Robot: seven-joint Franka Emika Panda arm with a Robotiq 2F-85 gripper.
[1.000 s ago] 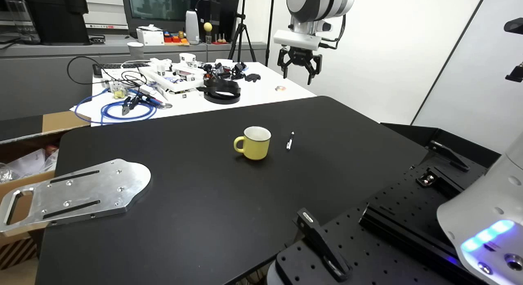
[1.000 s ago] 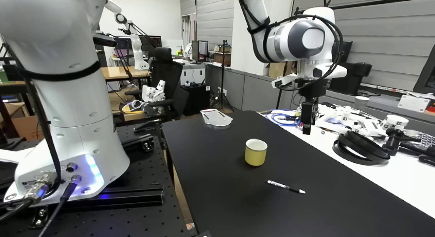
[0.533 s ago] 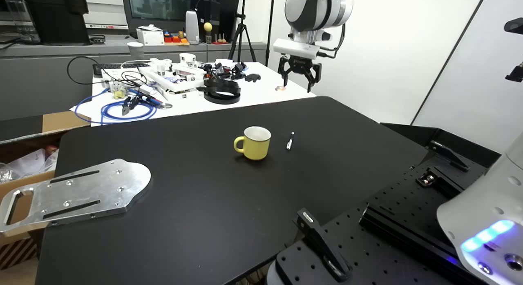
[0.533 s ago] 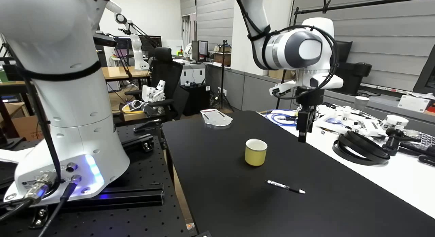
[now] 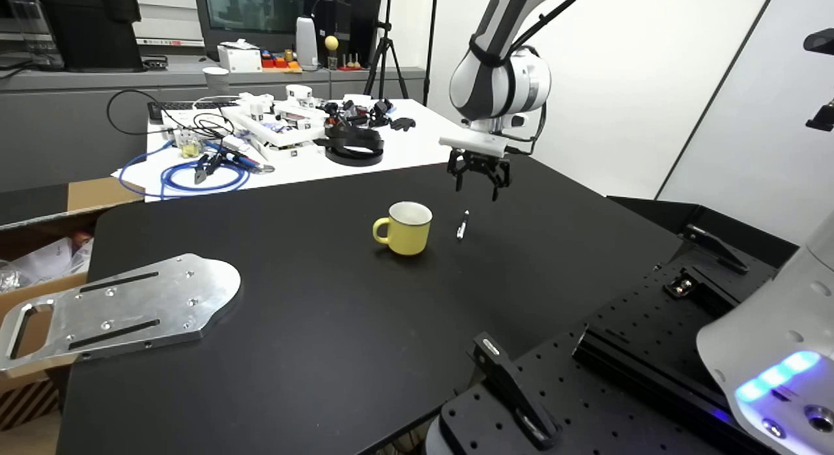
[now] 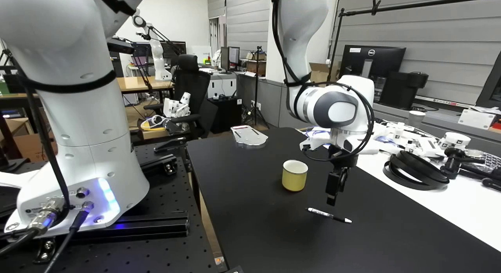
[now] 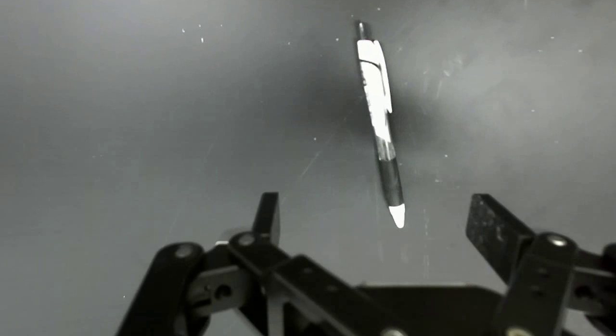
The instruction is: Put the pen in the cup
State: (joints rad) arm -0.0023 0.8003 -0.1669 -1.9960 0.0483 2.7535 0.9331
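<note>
The pen, white and black with a pale tip, lies flat on the black table in both exterior views (image 5: 462,225) (image 6: 327,214). The cup, a yellow mug with a light inside, stands upright a little apart from the pen in both exterior views (image 5: 408,238) (image 6: 294,180); it is out of the wrist view. My gripper (image 5: 477,191) is open and empty above the table near the pen, as an exterior view (image 6: 331,198) also shows. In the wrist view the pen (image 7: 376,100) points its pale tip between the spread fingers (image 7: 374,206), not touching them.
A silver metal plate (image 5: 156,298) lies at the table's edge. A white table (image 5: 417,148) behind holds cables, white parts and a black strap roll (image 5: 354,145). The robot's base (image 6: 94,179) stands on a perforated black board beside the black table (image 5: 293,351).
My gripper has moved down from higher up to low over the table near the pen, staying open. The pen and cup have not moved.
</note>
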